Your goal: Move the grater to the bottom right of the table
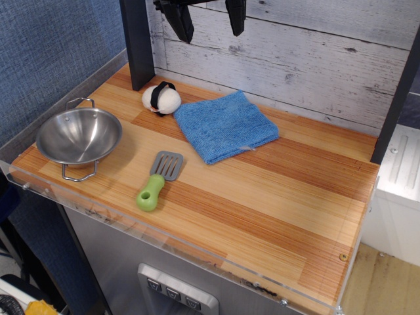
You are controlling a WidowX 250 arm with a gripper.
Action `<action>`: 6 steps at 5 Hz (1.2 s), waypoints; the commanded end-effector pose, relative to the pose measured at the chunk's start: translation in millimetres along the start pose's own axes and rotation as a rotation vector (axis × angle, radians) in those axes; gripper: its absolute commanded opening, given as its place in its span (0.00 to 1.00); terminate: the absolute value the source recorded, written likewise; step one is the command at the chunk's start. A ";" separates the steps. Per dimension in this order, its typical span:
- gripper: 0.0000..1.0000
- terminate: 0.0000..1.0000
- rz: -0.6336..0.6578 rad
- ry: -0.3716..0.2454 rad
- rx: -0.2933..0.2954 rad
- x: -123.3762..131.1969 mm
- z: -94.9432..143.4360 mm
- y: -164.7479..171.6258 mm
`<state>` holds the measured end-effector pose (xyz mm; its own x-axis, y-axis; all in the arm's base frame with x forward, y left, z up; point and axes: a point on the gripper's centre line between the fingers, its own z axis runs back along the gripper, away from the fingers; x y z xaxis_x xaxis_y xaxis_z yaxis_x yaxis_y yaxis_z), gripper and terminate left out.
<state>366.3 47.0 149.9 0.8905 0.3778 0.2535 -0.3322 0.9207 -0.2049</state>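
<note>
The grater (159, 178) lies flat on the wooden table (275, 203), left of centre near the front edge. Its grey slotted head points away from me and its lime-green handle points toward the front. My gripper (209, 25) hangs high at the top of the view, above the table's back edge and well clear of the grater. Its two black fingers (181, 21) are spread apart with nothing between them.
A steel bowl (79, 134) with wire handles sits at the left end. A folded blue cloth (224, 126) lies behind the grater, with a white and black sushi-like toy (161, 98) beside it. A dark post (138, 42) stands at the back left.
</note>
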 end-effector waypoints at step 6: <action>1.00 0.00 -0.157 0.027 0.060 -103.7 -5.2 66.1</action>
<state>251.2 63.5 94.3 0.9499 0.2233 0.2186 -0.2022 0.9726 -0.1146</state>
